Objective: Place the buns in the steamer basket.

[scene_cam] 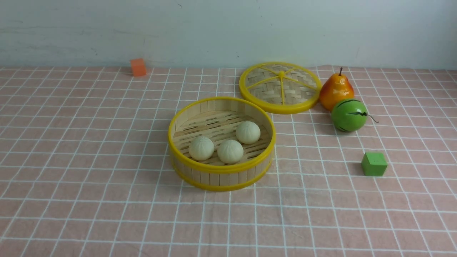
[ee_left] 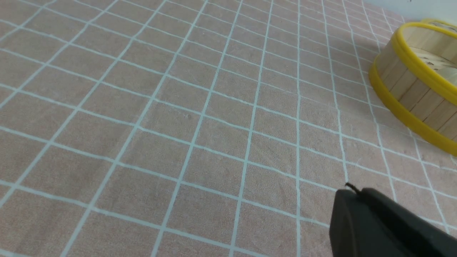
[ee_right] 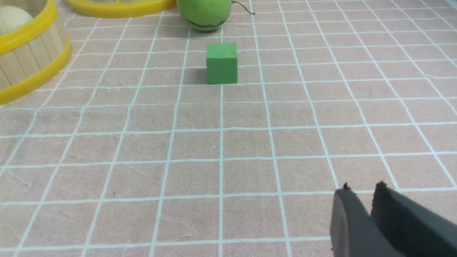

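Observation:
Three cream-white buns (scene_cam: 201,147) (scene_cam: 230,151) (scene_cam: 247,132) lie on the slatted floor of the steamer basket (scene_cam: 217,177), which stands mid-table. No arm shows in the front view. In the left wrist view my left gripper (ee_left: 357,191) is shut and empty, low over bare cloth, with the basket (ee_left: 410,89) well off to one side. My right gripper (ee_right: 363,189) has a narrow gap between its fingertips and holds nothing. It hangs over cloth, short of the green cube. The basket (ee_right: 32,53) and one bun (ee_right: 12,18) show at that view's corner.
The woven yellow-rimmed lid (scene_cam: 281,87) lies behind the basket to the right. Beside it stand a pear (scene_cam: 335,91) and a green striped ball (scene_cam: 348,115). A green cube (scene_cam: 373,164) sits right of the basket, an orange cube (scene_cam: 138,67) by the far wall.

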